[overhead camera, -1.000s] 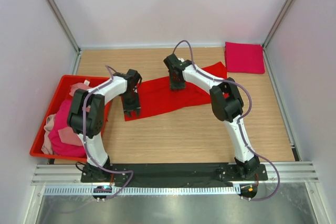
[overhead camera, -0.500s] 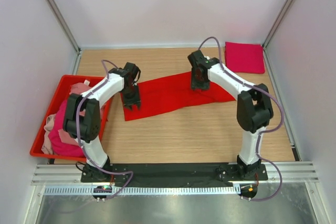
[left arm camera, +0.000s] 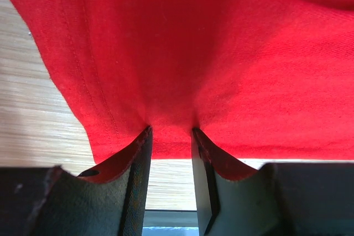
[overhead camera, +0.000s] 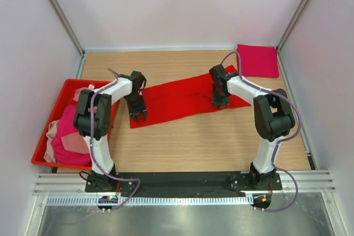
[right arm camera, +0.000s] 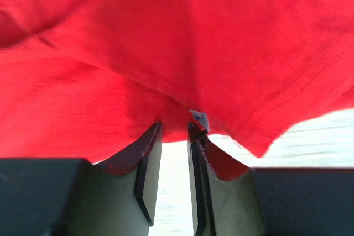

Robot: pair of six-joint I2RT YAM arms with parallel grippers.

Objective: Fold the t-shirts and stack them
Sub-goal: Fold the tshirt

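Note:
A bright red t-shirt (overhead camera: 177,98) lies stretched in a long band across the middle of the table. My left gripper (overhead camera: 137,112) is part open at its near-left hem; in the left wrist view the red cloth (left arm camera: 193,53) lies nearly flat between the parted fingertips of that gripper (left arm camera: 170,131). My right gripper (overhead camera: 219,101) is part open at the shirt's near edge, toward its right end; in the right wrist view the cloth (right arm camera: 166,42), with a small white tag (right arm camera: 199,119), sits between the tips of that gripper (right arm camera: 174,126). A folded magenta-crimson t-shirt (overhead camera: 257,60) lies at the back right corner.
A rigid red bin (overhead camera: 41,158) at the left edge holds a crumpled magenta shirt (overhead camera: 69,131) and a pale pink shirt (overhead camera: 52,131). White walls enclose the table on three sides. A black rail runs along the near edge.
My right gripper has moved right and nearer with the shirt's end, drawing the red shirt out longer and flatter. My left gripper has stayed near the left hem.

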